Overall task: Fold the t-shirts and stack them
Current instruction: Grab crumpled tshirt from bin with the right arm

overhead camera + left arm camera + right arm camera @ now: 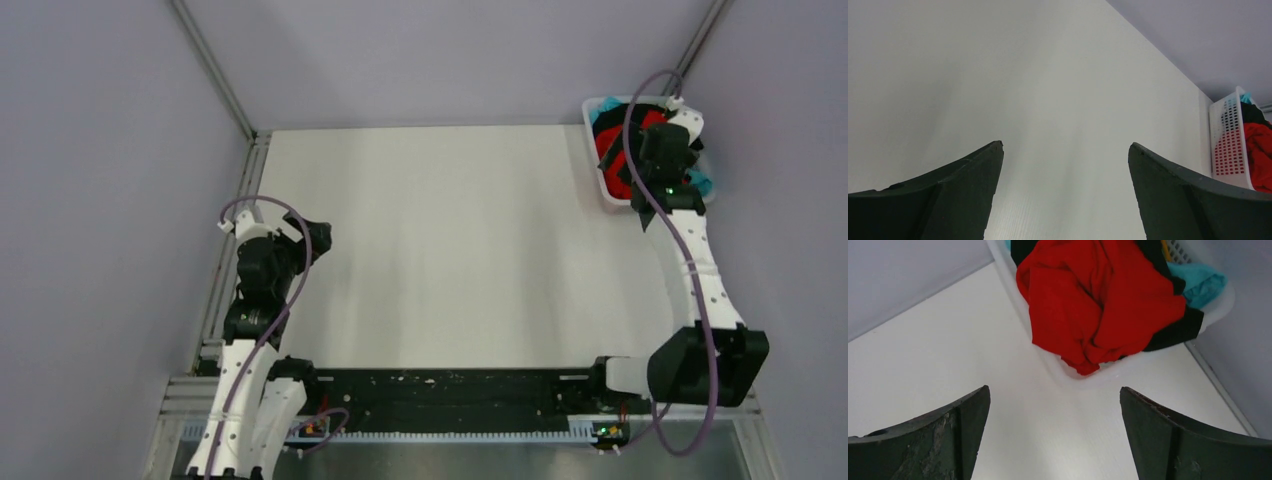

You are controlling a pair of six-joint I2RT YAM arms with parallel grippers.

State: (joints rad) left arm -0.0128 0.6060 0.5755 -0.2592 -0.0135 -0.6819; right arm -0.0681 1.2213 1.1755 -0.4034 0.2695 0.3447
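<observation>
Right tool (1055, 388) spread wide above the desk (948, 365), pointed at the near corner of the white tub (1068, 376); left tool (1065, 144) likewise agape, well apart from the cloth. All shirts in the tub at the desk's far right corner: red t-shirt (1098, 300) crumpled on top and spilling over the rim, black t-shirt (1178, 327) beneath, teal t-shirt (1198, 282) peeking out beside.

Likely risks:
- Pinching the rim along with cloth and dragging the light, perforated plastic tub.
- Catching black folds tangled with red.

Limp, matte, creased fabric against a smooth, hard desk.
</observation>
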